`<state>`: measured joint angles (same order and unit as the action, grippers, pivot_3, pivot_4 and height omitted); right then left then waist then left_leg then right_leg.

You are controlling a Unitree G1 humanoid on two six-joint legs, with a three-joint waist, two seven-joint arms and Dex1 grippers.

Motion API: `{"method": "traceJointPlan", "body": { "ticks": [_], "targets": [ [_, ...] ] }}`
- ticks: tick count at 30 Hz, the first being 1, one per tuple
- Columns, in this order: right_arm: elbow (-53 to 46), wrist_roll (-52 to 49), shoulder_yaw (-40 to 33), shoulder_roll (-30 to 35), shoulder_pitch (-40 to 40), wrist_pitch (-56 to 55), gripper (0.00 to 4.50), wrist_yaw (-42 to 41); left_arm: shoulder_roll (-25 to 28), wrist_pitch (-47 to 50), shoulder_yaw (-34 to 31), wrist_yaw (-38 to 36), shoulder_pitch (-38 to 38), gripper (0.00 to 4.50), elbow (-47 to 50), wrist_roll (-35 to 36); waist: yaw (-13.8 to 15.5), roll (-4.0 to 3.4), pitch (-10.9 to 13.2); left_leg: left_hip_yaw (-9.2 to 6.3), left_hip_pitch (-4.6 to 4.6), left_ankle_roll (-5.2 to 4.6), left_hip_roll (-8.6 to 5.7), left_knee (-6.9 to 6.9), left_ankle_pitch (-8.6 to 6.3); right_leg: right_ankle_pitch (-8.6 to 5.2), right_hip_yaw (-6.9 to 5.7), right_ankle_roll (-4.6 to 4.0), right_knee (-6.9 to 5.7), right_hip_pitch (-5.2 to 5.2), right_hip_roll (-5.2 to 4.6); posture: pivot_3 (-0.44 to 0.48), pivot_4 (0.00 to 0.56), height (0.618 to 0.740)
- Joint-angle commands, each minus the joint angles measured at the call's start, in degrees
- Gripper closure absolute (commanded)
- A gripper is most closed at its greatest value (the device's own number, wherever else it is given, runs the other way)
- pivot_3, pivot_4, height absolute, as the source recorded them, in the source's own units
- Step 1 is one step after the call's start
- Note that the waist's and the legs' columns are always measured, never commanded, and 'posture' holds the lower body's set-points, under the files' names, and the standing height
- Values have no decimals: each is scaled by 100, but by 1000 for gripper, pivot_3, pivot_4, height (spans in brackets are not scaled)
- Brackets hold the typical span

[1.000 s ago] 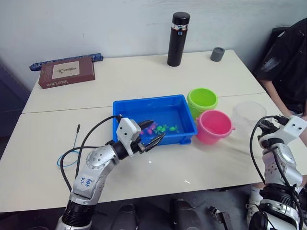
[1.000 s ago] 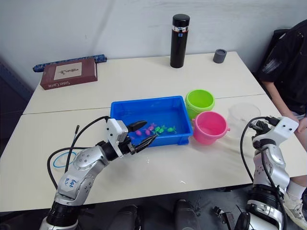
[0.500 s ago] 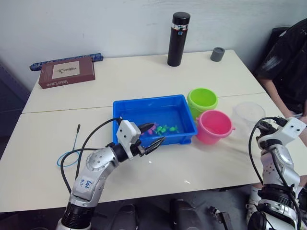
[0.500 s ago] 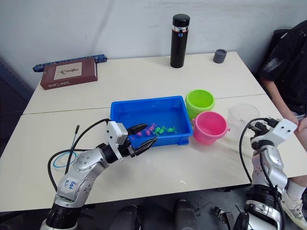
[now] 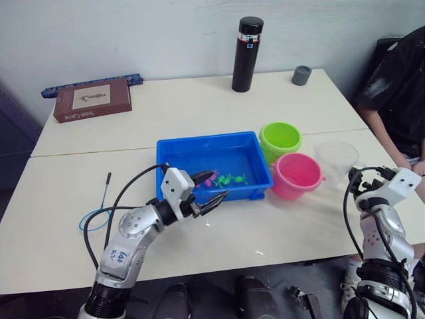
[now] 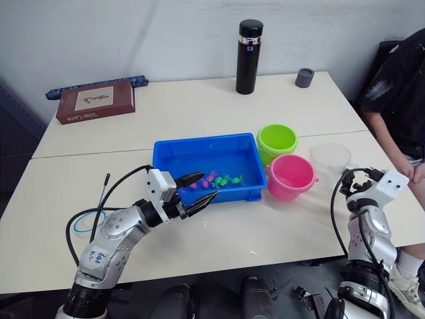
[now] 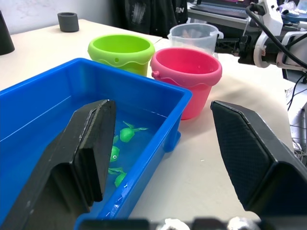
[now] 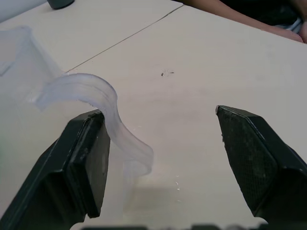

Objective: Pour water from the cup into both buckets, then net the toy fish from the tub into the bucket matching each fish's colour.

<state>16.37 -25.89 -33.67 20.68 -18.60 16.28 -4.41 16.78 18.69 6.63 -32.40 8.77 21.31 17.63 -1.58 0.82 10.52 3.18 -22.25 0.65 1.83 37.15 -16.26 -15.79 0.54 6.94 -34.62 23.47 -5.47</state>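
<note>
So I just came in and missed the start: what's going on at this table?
A two-armed robot is at an early step of a pour-and-sort job. Its right gripper, fingers open, sits at the handle of the clear plastic cup, having just let go of it. Its left gripper hangs open at the near rim of the shallow blue tub, where small pink and green toy fish lie. The lime green bucket and pink bucket stand beside the tub. The blue-rimmed net lies on the table.

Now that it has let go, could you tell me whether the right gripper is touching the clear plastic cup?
Cannot tell. In the right wrist view the clear plastic cup's handle lies right against one open finger of the right gripper, but no contact or gap shows plainly.
</note>
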Motion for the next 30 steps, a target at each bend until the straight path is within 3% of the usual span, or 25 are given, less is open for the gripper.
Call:
{"method": "traceJointPlan", "body": {
  "ticks": [1, 12, 19, 24, 30],
  "targets": [
    [-344, -100, -85, 6, 104, -69, 790, 25, 6, -120, -42, -34, -16, 1054, 69, 59, 0, 0, 0, 0, 0, 0, 0, 0, 0, 0, 0, 0, 0, 0, 0, 0, 150, 740],
    [-789, -215, -122, -144, 533, 63, 790, 137, 8, -107, -30, -64, 20, 1054, 47, 62, 5, 0, 0, -2, -2, 0, 0, -2, 0, 0, -2, 0, 6, 0, -1, 0, 150, 740],
    [-1799, -438, -47, -394, 1063, 460, 790, 328, 13, -65, -30, -77, 42, 1054, 48, 84, 3, 0, 0, -5, -3, 0, 1, -4, 0, 0, -3, 0, 7, 0, -2, 0, 150, 740],
    [-3456, -1006, -71, -553, 1795, 1086, 790, 466, 31, -41, -46, -81, 55, 1054, 57, 94, 7, 0, 0, -9, -4, 0, 2, -8, 0, -1, -4, -2, 9, 1, -2, 0, 150, 740],
    [-5420, -2770, -345, -155, 2597, 1979, 790, 426, 57, -50, -108, -67, 46, 1054, 20, 99, 7, -2, 1, -51, -6, -1, 4, -7, -2, -2, -4, -3, 16, 0, -5, 0, 150, 740]
  ]
}}
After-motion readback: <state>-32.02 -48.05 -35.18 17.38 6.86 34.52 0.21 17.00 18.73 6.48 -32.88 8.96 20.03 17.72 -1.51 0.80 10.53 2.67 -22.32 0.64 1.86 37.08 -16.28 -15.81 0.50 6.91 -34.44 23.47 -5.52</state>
